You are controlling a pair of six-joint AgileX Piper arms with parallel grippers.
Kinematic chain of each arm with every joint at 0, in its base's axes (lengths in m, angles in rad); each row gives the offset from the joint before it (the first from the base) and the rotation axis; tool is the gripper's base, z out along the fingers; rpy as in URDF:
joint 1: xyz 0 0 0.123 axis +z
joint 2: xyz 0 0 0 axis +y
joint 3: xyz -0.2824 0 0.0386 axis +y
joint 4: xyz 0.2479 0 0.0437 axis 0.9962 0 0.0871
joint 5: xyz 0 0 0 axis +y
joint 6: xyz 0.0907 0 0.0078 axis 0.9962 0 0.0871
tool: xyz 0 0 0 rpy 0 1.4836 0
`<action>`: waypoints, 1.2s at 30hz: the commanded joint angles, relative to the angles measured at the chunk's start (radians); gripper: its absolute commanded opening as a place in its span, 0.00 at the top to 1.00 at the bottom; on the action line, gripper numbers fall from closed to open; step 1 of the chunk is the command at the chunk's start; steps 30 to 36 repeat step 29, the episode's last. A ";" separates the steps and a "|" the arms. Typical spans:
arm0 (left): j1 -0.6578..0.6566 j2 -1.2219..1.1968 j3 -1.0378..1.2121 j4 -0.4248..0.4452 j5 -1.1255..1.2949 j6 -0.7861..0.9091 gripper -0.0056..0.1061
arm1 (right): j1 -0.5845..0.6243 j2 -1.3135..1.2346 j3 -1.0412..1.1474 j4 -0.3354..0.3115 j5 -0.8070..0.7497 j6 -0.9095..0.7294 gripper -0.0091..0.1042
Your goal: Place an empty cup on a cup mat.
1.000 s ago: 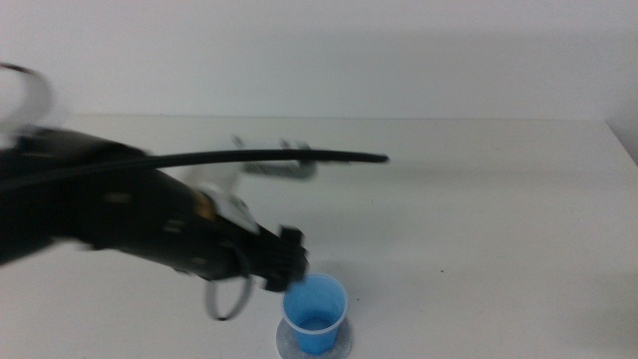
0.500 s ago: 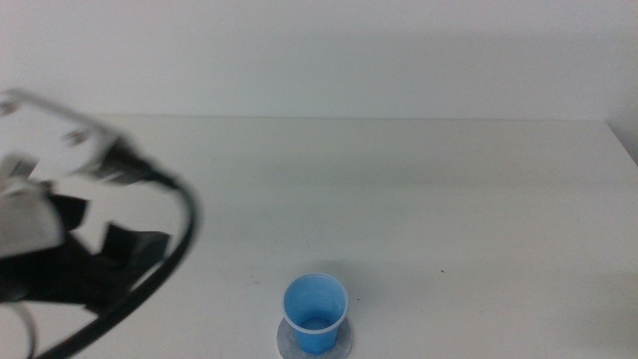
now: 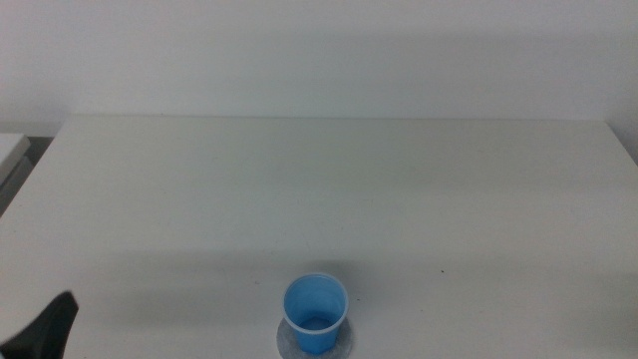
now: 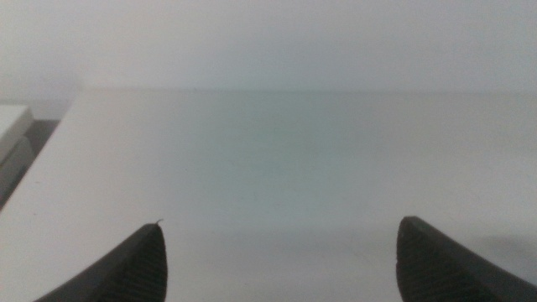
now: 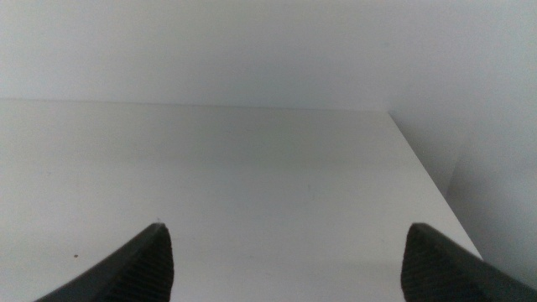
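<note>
The bright blue cup (image 3: pixel 316 313) stands upright and empty on the round grey cup mat (image 3: pixel 342 346) at the table's front edge, a little left of centre. No gripper touches it. My left gripper (image 4: pixel 281 256) is open and empty, pulled back to the front left; one dark jaw tip shows in the middle view at the bottom left corner (image 3: pixel 48 327). My right gripper (image 5: pixel 289 260) is open and empty, out of the middle view. Neither wrist view shows the cup or the mat.
The white table (image 3: pixel 399 189) stretches to a pale wall at the back. Its left edge (image 3: pixel 35 165) and right edge (image 5: pixel 428 184) are in view. A pale block (image 4: pixel 13 126) sits beyond the left edge.
The left arm has drawn back from the cup to the left and down, almost out of the middle view. The cup stays standing on the mat.
</note>
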 commanded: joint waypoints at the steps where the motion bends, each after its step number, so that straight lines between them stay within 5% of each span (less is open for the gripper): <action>1: 0.011 -0.095 0.060 -0.027 -0.039 0.021 0.11 | 0.002 -0.005 0.003 -0.005 -0.007 -0.004 0.10; 6: 0.011 -0.176 0.090 0.089 -0.073 0.021 0.11 | 0.002 -0.005 0.003 -0.005 -0.007 -0.004 0.10; 19: 0.011 -0.176 0.090 0.167 -0.171 0.019 0.11 | 0.002 -0.005 0.003 -0.005 -0.007 -0.004 0.10; 36: 0.011 -0.176 0.090 0.172 -0.183 0.020 0.11 | 0.002 -0.005 0.003 -0.005 -0.007 -0.004 0.10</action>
